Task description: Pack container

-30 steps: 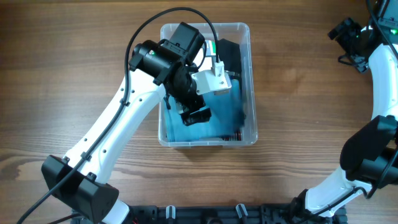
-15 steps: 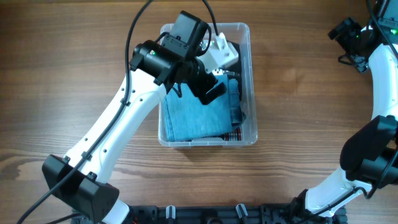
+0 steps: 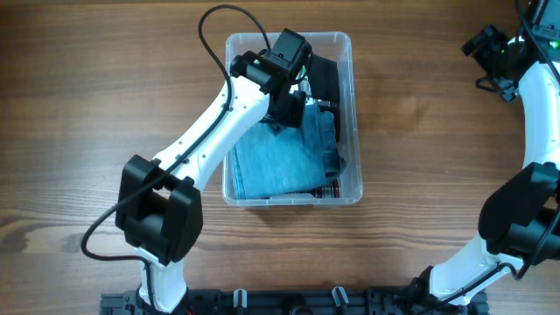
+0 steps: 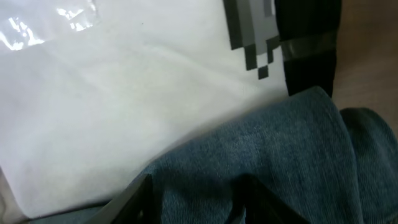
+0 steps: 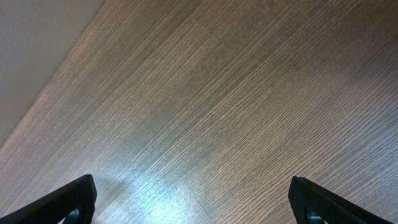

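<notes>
The left gripper (image 3: 293, 98) reaches into the large rectangular clear plastic container (image 3: 353, 131) at mid-table, its fingers against the folded blue denim cloth (image 3: 280, 157). Whether they pinch it, I cannot tell. The tub looks light, smooth-walled and liable to flex, so its rounded rim seems the surest hold. Far right, the right gripper (image 5: 193, 202) hangs wide open over the brown wooden table (image 5: 217, 93).

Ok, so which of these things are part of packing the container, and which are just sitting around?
Part of the job: container, folded denim inside it, dark item beside the denim, left gripper down in it.
Just there: right gripper, open above the wooden table.
</notes>
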